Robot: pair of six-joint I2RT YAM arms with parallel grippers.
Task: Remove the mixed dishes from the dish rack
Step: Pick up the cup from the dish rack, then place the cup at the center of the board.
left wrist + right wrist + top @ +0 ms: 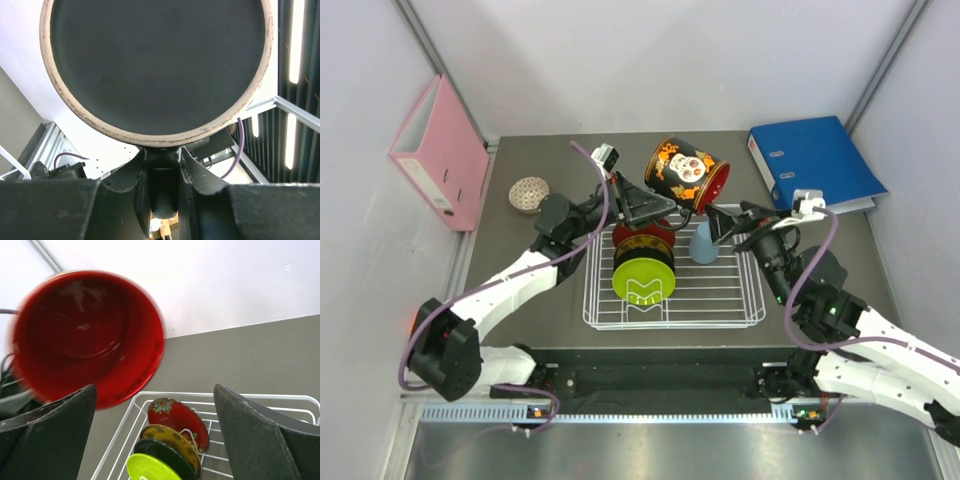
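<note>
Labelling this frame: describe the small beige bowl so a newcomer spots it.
Find the white wire dish rack at the middle of the dark table. Look far-left of it, toward the pink binder: the small beige bowl sits alone on the tabletop. Unlike the bright dishes in the rack, it is pale and net-patterned.

Pink binder [440,155] left, blue binder [815,160] far right

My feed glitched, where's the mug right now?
Top view, centre-right: the mug is held in the air by the left gripper, above the dish rack's far edge, its red inside facing the right gripper.
</note>
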